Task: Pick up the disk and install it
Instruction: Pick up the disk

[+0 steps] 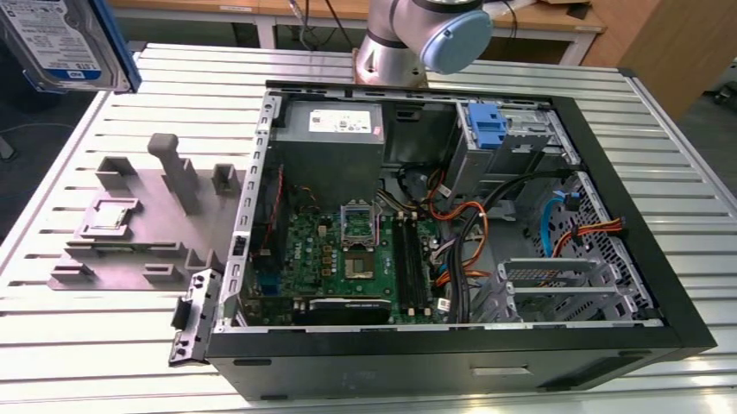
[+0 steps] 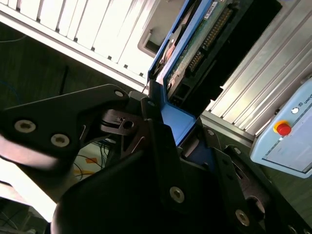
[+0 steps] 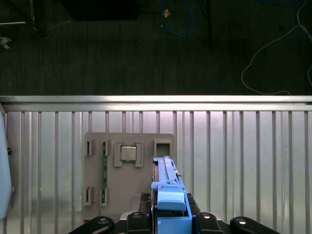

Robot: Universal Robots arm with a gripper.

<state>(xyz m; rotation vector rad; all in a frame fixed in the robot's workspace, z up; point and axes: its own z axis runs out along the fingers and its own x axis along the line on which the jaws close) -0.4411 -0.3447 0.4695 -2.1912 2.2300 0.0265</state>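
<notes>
Disk (image 3: 168, 195) clamped in jaws, long axis pointing straight outward.

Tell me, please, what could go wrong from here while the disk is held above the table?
1. The fingers clamp only one end of the disk, on its blue carrier, so it could tilt or slip.
2. Loose orange cables lie beside the drive cage and might snag the disk on entry.
3. A drop could strike the grey fixture on the table.

We're seeing the disk (image 1: 64, 43) hanging high at the exterior view's left, w/ open PC case (image 1: 437, 358) sitting on table (image 1: 103, 345).
</notes>
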